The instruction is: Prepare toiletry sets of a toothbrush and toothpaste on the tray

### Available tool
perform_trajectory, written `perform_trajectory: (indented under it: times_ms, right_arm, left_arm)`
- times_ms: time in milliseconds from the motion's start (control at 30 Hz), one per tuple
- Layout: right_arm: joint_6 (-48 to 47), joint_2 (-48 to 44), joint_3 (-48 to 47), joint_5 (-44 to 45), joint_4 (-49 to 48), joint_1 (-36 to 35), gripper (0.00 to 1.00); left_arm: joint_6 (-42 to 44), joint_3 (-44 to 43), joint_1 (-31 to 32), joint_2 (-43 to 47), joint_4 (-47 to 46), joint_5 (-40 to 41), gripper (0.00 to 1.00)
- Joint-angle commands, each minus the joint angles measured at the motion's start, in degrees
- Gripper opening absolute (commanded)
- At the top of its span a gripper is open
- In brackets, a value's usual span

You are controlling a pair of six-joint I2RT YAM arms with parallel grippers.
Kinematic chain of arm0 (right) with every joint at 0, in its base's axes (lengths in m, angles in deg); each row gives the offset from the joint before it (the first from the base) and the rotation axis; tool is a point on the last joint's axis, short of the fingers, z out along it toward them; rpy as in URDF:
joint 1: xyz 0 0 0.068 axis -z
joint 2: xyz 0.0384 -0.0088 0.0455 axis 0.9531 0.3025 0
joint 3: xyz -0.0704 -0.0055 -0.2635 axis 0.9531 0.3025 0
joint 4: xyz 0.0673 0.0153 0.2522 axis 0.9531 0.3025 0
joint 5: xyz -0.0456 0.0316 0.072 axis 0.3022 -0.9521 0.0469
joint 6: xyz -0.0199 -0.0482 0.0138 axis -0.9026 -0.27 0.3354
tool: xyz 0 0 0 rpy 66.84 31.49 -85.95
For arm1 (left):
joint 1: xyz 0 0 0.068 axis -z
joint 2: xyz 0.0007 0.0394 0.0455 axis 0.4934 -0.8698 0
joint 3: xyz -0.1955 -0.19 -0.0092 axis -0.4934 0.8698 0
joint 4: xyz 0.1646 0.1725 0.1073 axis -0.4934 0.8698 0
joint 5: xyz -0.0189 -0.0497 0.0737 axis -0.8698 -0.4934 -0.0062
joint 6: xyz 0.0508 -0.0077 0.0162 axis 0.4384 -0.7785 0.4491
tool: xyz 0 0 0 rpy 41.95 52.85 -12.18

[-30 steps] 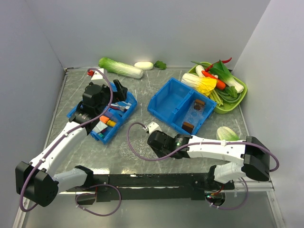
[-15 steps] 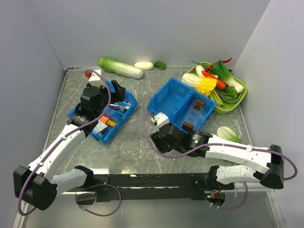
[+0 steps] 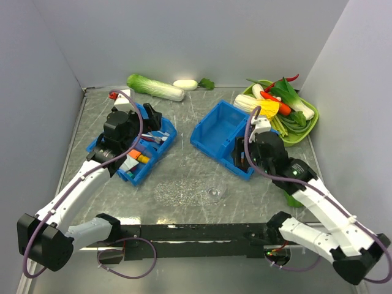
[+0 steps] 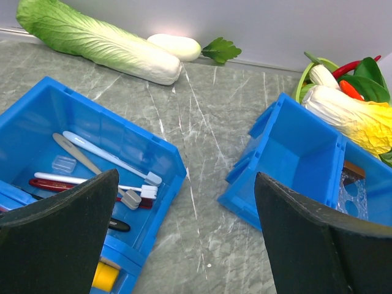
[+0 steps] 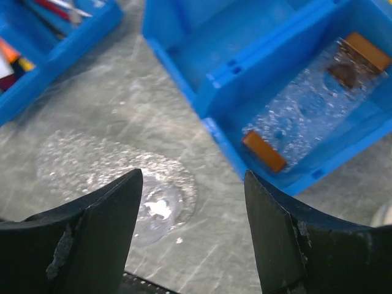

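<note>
Right gripper (image 5: 193,184) has swung from the tray (image 3: 184,191) to the blue bin (image 3: 214,125), jaws apart, empty. Left gripper (image 4: 187,184), gaping wide, might snag neighbours along with the toothbrush (image 4: 110,157).

No text, label, brand, number or sign can be read in any view; whatever print the coloured tubes (image 3: 138,158) in the left bin (image 3: 170,136) may carry is too small and blurred to make out
</note>
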Motion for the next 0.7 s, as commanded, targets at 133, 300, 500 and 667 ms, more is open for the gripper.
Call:
perform_trajectory:
  times_ms: [133, 300, 500, 667]
  right_arm:
    - [-1.4, 5.8, 4.7, -10.1, -7.7, 17.3, 0.7]
    - [0.2, 13.2, 3.1, -6.6, -9.5, 18.2, 0.67]
    - [5.0, 20.9, 3.0, -7.0, -13.8, 18.2, 0.61]
    - [9.1, 24.1, 2.8, -1.2, -14.9, 18.2, 0.59]
  left_arm:
    - [-0.2, -0.9, 0.2, -0.1, -1.6, 0.2, 0.96]
    - [-0.1, -1.1, 0.2, -0.2, -1.7, -0.9, 0.97]
    - [-0.1, -1.3, 0.2, -0.6, -1.4, -0.8, 0.96]
    - [0.0, -1.7, 0.2, -1.0, -1.0, -0.9, 0.97]
